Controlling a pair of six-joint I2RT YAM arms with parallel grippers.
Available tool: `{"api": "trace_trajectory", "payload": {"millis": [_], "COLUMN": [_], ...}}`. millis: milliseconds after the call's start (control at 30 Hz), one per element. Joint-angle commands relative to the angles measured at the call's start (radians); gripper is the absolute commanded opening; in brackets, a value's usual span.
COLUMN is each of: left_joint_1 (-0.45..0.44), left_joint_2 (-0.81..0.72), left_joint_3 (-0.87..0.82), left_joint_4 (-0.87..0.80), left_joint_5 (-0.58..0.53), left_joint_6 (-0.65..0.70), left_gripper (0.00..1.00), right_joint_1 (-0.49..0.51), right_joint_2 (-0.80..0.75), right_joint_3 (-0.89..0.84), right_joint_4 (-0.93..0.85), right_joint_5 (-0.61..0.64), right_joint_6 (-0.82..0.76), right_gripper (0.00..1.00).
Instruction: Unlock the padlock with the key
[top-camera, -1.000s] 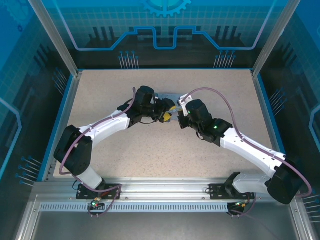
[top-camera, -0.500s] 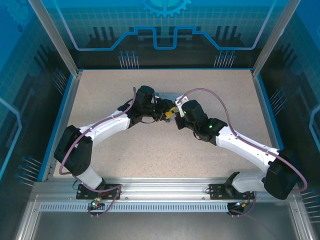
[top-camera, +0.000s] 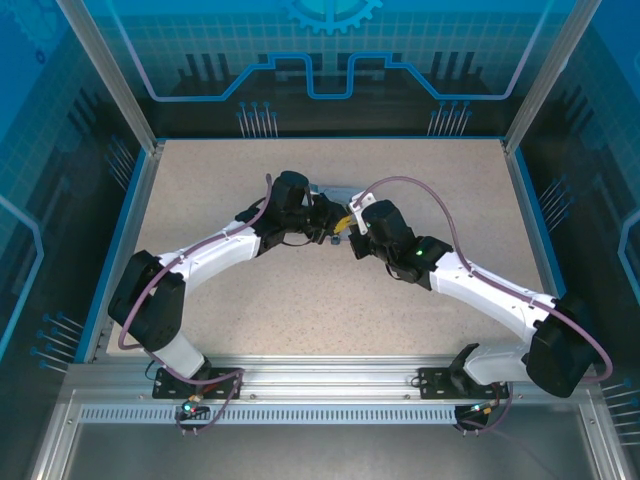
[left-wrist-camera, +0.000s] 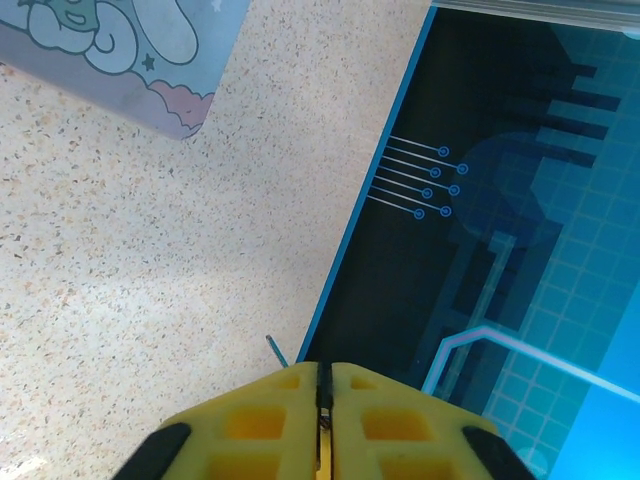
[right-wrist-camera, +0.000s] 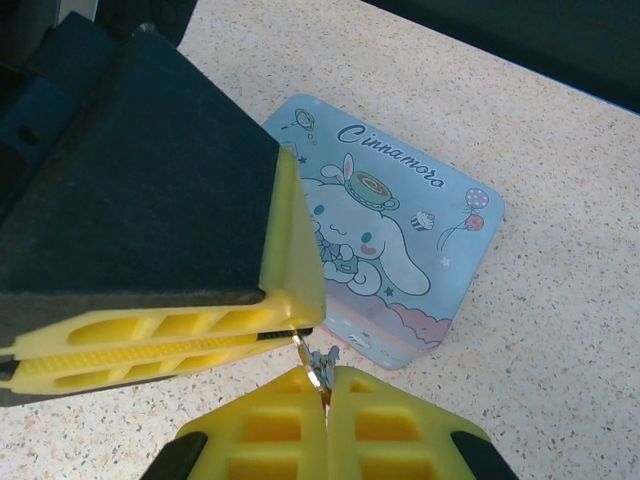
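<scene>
My right gripper (right-wrist-camera: 322, 380) is clamped on a tiny metal piece (right-wrist-camera: 319, 360), left gripper (right-wrist-camera: 298, 334) pinched shut against it, probably steadying it.

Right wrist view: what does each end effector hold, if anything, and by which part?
Right end effector pinches a tiny metal piece at its tips; left end effector grips its other end. What it is cannot be told.

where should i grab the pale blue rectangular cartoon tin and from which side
Pinch the pale blue rectangular tin across two opposite straight sides, from straight above. It lies flat on the speckled table, so only its low side walls give opposing faces; rounded corners would likely slip.
</scene>
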Motion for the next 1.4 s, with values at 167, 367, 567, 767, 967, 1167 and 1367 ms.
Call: {"api": "trace_trajectory", "payload": {"millis": [167, 367, 567, 767, 967, 1167, 1367], "left_joint_1": [-0.004, 0.023, 0.027, 0.023, 0.024, 0.023, 0.02], "left_joint_2": [0.019, -0.028, -0.079, -0.136, -0.18, -0.156, -0.133], "left_joint_3": [0.017, -0.052, -0.06, -0.105, -0.194, -0.248, -0.257], "left_joint_4": [0.031, 0.157, 0.184, 0.242, 0.382, 0.554, 0.643], "left_joint_5": [-0.01, -0.061, -0.108, -0.231, -0.319, -0.324, -0.322], "left_joint_6": [0.054, 0.224, 0.406, 0.529, 0.592, 0.556, 0.557], "left_gripper": [0.0, 0.0, 0.0, 0.0, 0.0, 0.0, 0.0], "right_joint_1": [-0.004, -0.131, -0.205, -0.334, -0.43, -0.442, -0.438], "right_joint_2": [-0.045, -0.154, -0.142, -0.129, -0.061, 0.027, 0.09], "right_joint_3": [0.012, 0.075, 0.166, 0.137, 0.084, 0.023, 0.127], "right_joint_4": [-0.042, -0.225, -0.347, -0.208, 0.007, 0.264, 0.095], "right_joint_5": [0.018, -0.202, -0.282, -0.494, -0.726, -0.817, -0.715], "right_joint_6": [0.054, 0.171, 0.25, 0.434, 0.632, 0.847, 0.873], "right_gripper": [0.27, 0.8, 1.0, 1.0, 1.0, 1.0, 1.0]}}
